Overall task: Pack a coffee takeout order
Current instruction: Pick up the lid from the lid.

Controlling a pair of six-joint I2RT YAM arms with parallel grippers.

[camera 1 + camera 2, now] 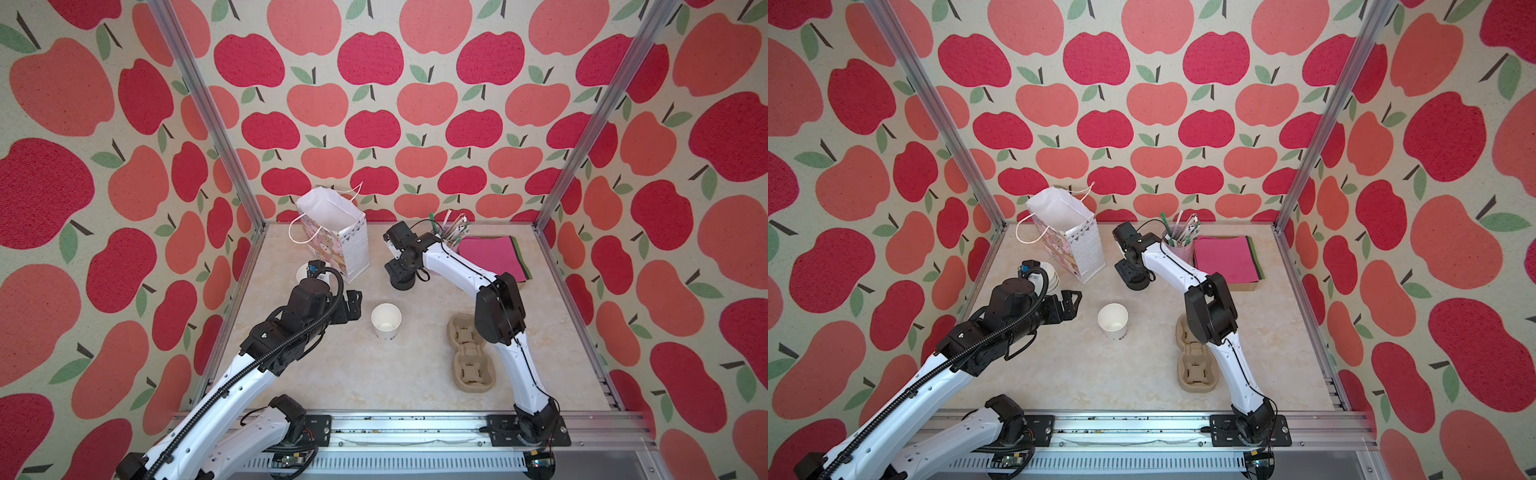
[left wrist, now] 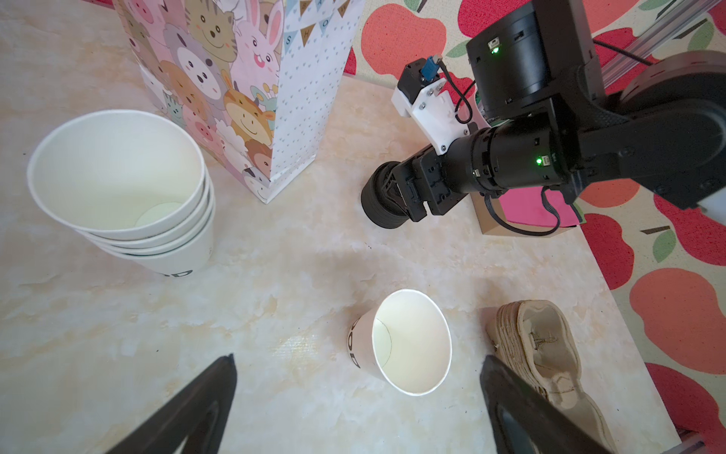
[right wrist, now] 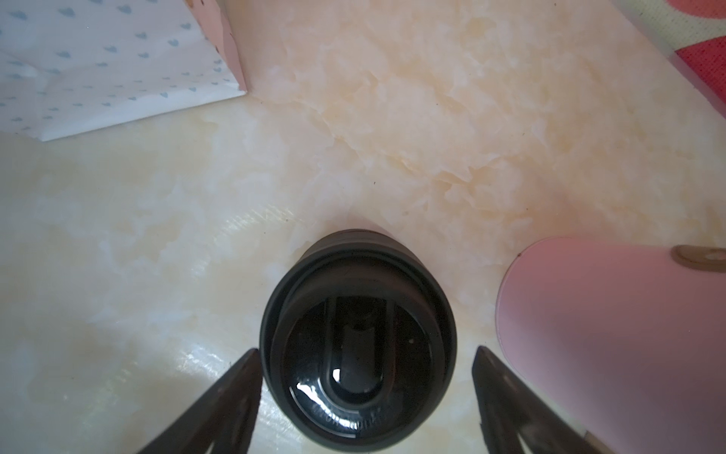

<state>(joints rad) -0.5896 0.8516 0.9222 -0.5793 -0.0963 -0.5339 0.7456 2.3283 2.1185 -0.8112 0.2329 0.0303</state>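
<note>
Right claw (image 3: 365, 350) of mine hangs low over the stack of black lids (image 1: 402, 279), its fingers spread to either side of the top lid (image 3: 357, 334). From the wrist, one finger (image 3: 231, 393) sits at the lid's rim, touching or nearly so; I cannot tell which. The other finger stands clear, with tabletop showing between. Nothing is pinched. The top lid is glossy black and round, with a raised rim, a long rounded tab moulded across the middle and faint embossed lettering near the edge.

Left claw (image 1: 354, 306) is spread wide too. It is empty, held above the table (image 1: 332, 374) and pointed toward the cup.

White paper cup (image 1: 386, 320): upright near the middle of the table, lidless and empty. The inside is clean white, with the seam of the bottom disc showing. Black letters run down the outer wall, only partly legible. It stands between my left claw and the brown pulp carrier (image 1: 471, 353), apart from both.

Green straw (image 1: 432, 222): thin, standing among paler straws in a pink holder (image 3: 609, 334) at the back, just beside the lid stack.

Magenta-pink napkin (image 1: 490, 254): flat and square, on top of a pile with dark green edges peeking out, at the back right beside the holder.

Patterned gift bag (image 1: 336, 237) stands open at the back. The stack of lidless cups (image 2: 118, 177) is near it, by my left arm.
</note>
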